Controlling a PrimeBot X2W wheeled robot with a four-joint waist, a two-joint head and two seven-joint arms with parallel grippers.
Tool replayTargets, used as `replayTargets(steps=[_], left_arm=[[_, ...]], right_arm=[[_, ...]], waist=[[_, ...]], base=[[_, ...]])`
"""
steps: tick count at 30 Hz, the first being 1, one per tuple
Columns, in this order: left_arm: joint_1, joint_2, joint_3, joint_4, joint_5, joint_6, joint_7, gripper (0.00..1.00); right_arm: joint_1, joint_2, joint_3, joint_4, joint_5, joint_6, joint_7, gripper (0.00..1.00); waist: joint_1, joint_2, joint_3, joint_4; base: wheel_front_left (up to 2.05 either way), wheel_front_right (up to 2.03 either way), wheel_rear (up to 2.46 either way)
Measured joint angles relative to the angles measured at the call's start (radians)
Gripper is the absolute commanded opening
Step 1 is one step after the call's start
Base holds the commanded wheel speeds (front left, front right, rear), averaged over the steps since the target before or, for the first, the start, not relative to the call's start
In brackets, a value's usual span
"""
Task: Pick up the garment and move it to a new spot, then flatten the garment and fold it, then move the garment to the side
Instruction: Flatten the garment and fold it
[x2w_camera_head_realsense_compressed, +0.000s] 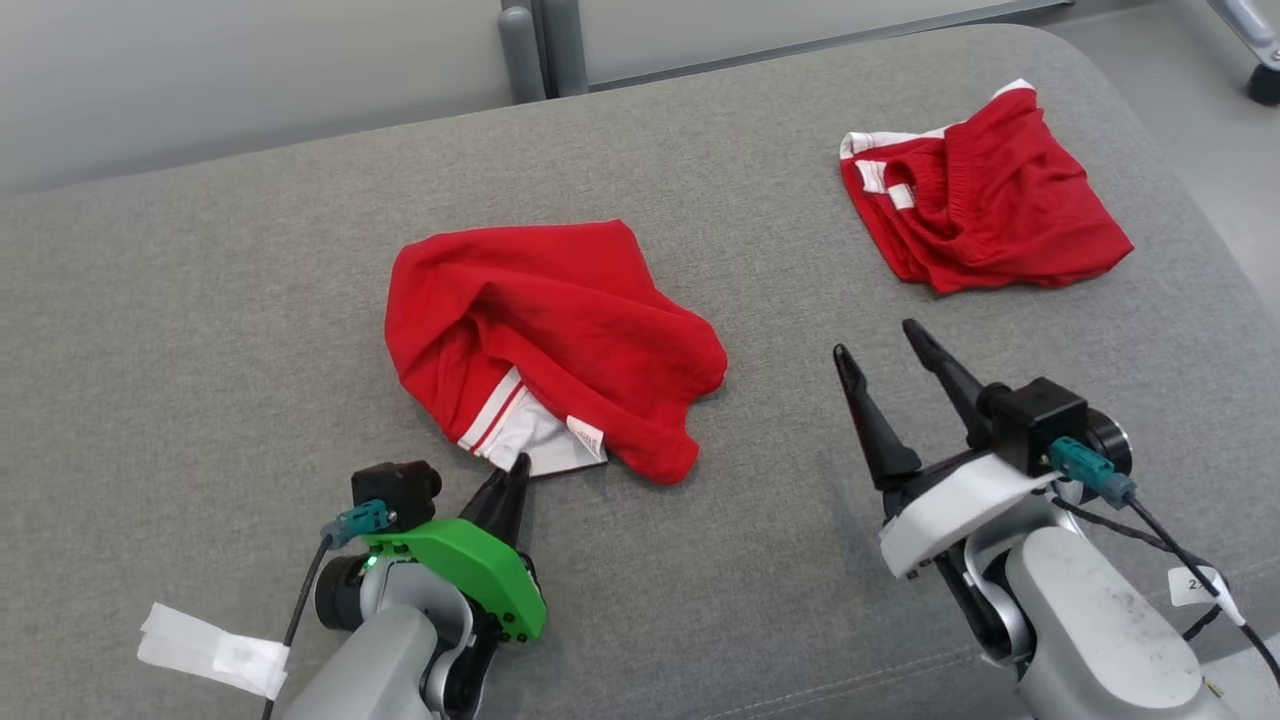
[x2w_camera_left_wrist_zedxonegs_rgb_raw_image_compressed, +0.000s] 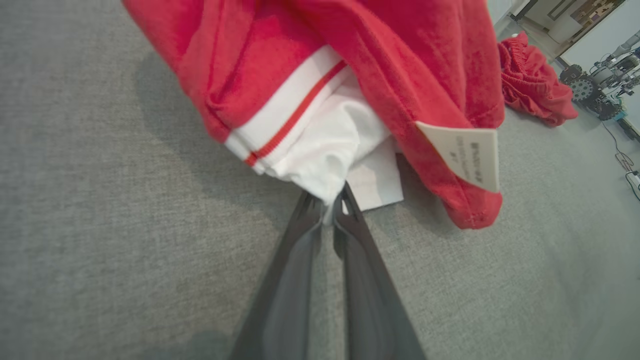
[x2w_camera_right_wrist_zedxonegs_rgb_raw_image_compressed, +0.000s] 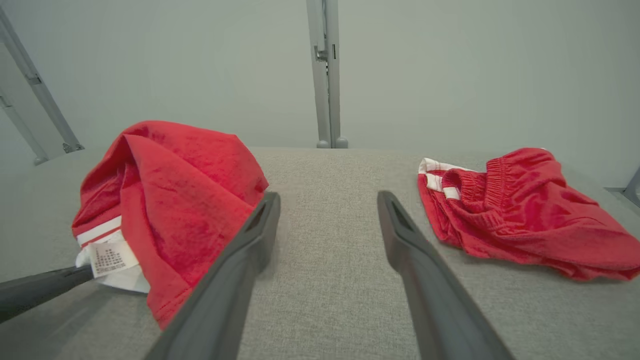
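A crumpled red garment (x2w_camera_head_realsense_compressed: 560, 320) with a white, red-striped hem lies in the middle of the grey padded surface (x2w_camera_head_realsense_compressed: 200, 330). My left gripper (x2w_camera_head_realsense_compressed: 517, 468) is at the garment's near edge, shut on the white hem. In the left wrist view the two fingers of the left gripper (x2w_camera_left_wrist_zedxonegs_rgb_raw_image_compressed: 330, 205) pinch the white fabric of the garment (x2w_camera_left_wrist_zedxonegs_rgb_raw_image_compressed: 350, 60), beside a care label (x2w_camera_left_wrist_zedxonegs_rgb_raw_image_compressed: 465, 155). My right gripper (x2w_camera_head_realsense_compressed: 875, 340) stands open to the right of the garment, a little above the surface, holding nothing. The right wrist view has the garment (x2w_camera_right_wrist_zedxonegs_rgb_raw_image_compressed: 180, 190) left of the open right gripper (x2w_camera_right_wrist_zedxonegs_rgb_raw_image_compressed: 328, 197).
A second red garment (x2w_camera_head_realsense_compressed: 985, 195) with an elastic waistband lies at the back right, also seen from the wrists (x2w_camera_left_wrist_zedxonegs_rgb_raw_image_compressed: 535, 85) (x2w_camera_right_wrist_zedxonegs_rgb_raw_image_compressed: 520, 215). The surface's rounded edge runs along the right. A grey metal post (x2w_camera_head_realsense_compressed: 540, 50) stands behind the far edge.
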Motion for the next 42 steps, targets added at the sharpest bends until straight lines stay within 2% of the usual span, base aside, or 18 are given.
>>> replayTargets(steps=[9,16,27,42], left_arm=[[-0.006,0.000,0.073,-0.081,0.040,0.031,-0.005,0.00],[-0.007,0.000,0.083,-0.170,0.054,0.031,-0.005,0.00],[0.015,0.001,0.050,-0.249,0.088,0.030,-0.006,0.00],[0.035,0.002,0.040,-0.288,0.098,0.032,-0.006,0.00]], right_arm=[[0.020,0.014,0.097,0.075,-0.001,0.076,0.024,1.00],[0.049,0.054,0.175,0.143,-0.002,0.108,0.044,1.00],[0.044,0.068,0.204,0.277,0.000,0.117,0.049,1.00],[-0.053,0.087,0.207,0.376,-0.005,0.120,0.030,1.00]], waist=[[0.0000,0.0000,-0.001,0.076],[0.0000,0.0000,-0.005,0.133],[0.0000,0.0000,-0.002,0.175],[0.0000,0.0000,0.018,0.227]], base=[[0.00,0.00,0.00],[0.00,0.00,0.00],[0.00,0.00,0.00],[0.00,0.00,0.00]])
